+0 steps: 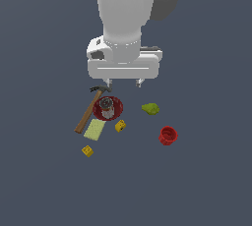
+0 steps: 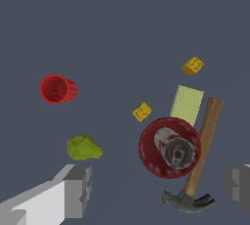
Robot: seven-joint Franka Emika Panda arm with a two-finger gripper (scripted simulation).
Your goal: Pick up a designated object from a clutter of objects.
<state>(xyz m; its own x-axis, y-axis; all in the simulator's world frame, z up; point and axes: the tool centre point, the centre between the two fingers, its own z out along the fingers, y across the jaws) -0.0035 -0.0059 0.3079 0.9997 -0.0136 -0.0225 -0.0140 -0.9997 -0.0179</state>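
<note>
The can point(image 1: 106, 106) stands upright inside the red bowl point(image 1: 116, 112), its grey top showing. The hammer point(image 1: 90, 113) lies touching the bowl; the pear point(image 1: 151, 108) and red cup point(image 1: 168, 135) sit apart from it. Our gripper point(image 1: 123, 82) hangs high above and behind the bowl, fingers spread wide and empty; we judge the can sits below, nearer one finger.

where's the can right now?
In the exterior view the can sits inside the red bowl, well below the tool, with the hammer at that view's left.
</note>
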